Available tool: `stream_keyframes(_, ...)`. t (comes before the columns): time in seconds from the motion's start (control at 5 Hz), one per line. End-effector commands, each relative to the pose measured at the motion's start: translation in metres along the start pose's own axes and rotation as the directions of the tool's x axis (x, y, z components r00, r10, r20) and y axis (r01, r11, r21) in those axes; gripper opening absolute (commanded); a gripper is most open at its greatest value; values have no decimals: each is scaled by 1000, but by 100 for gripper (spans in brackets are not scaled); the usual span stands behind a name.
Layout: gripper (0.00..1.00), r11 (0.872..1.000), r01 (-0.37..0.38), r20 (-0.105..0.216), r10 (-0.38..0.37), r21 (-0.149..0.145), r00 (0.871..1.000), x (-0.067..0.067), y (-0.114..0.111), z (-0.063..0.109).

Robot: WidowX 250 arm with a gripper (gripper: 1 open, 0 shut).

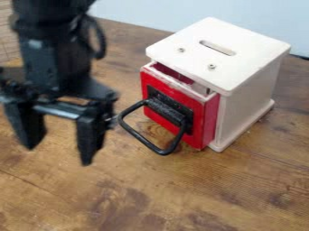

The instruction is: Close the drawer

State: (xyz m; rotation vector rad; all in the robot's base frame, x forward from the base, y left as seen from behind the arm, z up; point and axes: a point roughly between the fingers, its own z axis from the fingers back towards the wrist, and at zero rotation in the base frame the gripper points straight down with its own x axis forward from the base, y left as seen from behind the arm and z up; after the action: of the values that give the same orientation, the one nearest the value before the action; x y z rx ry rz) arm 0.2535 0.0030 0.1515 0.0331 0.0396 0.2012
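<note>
The red-fronted drawer (200, 110) sits in a small pale wooden box (248, 90) at the right and stands pulled out a little, its top edge showing below the box's top. Its large black looped bar handle (154, 135) lies out toward the front left. My black gripper (54, 135) hangs left of the handle, fingers pointing down and spread wide, holding nothing. Its right finger (87, 140) is close to the handle's loop, and I cannot tell whether they touch.
The box's pale slotted top (221, 47) has a slot and two screws. The wooden table (182, 194) spreads out in front. A pale wall edge runs along the back. The arm's black body (54, 41) fills the upper left.
</note>
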Motion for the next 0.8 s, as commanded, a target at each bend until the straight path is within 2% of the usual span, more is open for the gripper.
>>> stream_keyframes(0.0, 100, 1000, 5, 51, -4, -5, 999, 16, 27, -5)
stream_keyframes(0.2, 100, 1000, 15, 51, -15, -5, 999, 19, 33, -11)
stream_keyframes(0.6, 100, 989, 148, 62, -148, 6, 987, 7, 5, 6)
